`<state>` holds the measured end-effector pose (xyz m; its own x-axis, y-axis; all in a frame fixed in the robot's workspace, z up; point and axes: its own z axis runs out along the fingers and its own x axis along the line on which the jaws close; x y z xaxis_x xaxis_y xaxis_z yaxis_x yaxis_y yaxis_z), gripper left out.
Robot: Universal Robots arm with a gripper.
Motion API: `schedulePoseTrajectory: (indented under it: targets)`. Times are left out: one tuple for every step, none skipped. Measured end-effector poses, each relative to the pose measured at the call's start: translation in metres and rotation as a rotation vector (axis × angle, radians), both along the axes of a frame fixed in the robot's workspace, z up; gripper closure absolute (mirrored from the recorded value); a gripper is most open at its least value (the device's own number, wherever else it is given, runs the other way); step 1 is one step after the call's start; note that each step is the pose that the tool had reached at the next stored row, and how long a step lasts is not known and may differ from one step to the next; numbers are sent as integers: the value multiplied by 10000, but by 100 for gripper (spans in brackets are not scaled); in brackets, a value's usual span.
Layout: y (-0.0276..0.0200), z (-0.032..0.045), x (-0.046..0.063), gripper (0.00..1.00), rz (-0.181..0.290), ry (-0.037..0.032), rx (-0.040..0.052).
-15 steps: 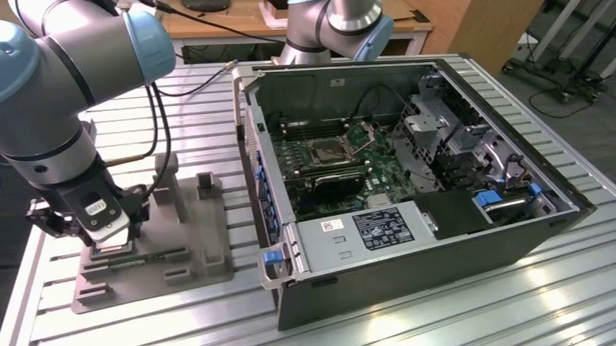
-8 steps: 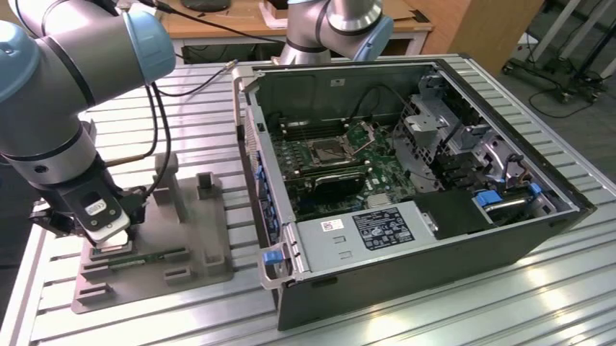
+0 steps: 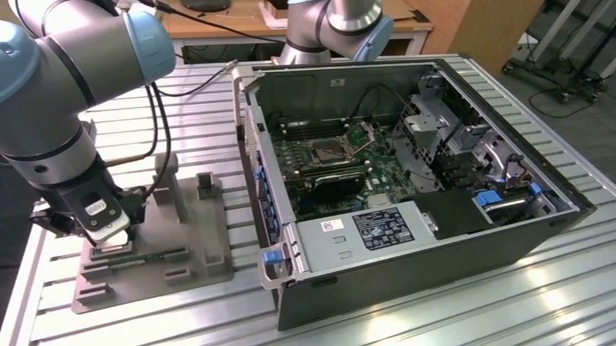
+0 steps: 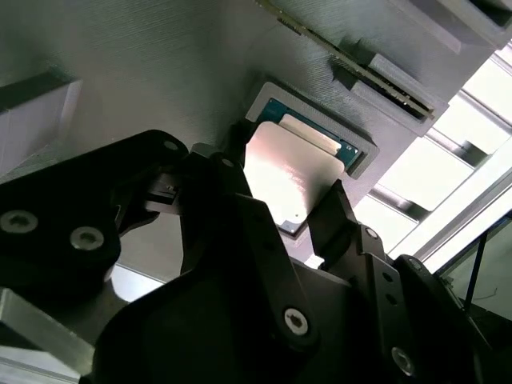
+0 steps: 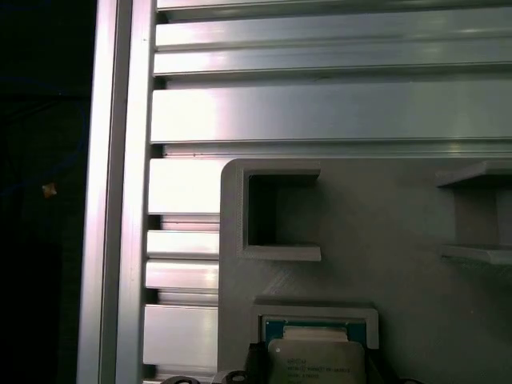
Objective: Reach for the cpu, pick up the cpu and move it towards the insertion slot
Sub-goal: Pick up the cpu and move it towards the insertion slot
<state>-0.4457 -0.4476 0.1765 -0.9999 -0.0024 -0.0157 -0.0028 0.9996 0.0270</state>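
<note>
On grey holder (image 5: 360, 240) | cpu (image 4: 282, 164) | seated directly beneath claw (image 4: 286, 170)

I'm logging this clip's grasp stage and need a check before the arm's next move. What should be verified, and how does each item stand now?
1. Gripper placed at the cpu: ok, it sits directly over the chip on the grey fixture.
2. Cpu lying flat in its pocket: ok in both wrist views.
3. Grasp on the cpu secured: cannot tell.
4. Insertion slot uncovered: ok, its dark centre is exposed and the bracket appears raised.
5. Computer case open from above for the approach: ok.
</note>
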Motion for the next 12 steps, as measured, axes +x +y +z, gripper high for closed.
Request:
schedulePoseTrajectory:
  targets:
    - [0,0,0,45,0,0,0]
    - [0,0,0,45,0,0,0]
    - [0,0,0,45,0,0,0]
    - [0,0,0,45,0,-2,1]
    - [0,3,1,45,0,-4,3]
    - [0,11,0,45,0,-2,1]
    - [0,21,0,45,0,0,0]
    - [0,32,0,45,0,0,0]
    - [0,44,0,45,0,0,0]
    - [0,56,0,45,0,-1,0]
    - [0,68,0,45,0,0,0]
    - [0,77,0,45,0,0,0]
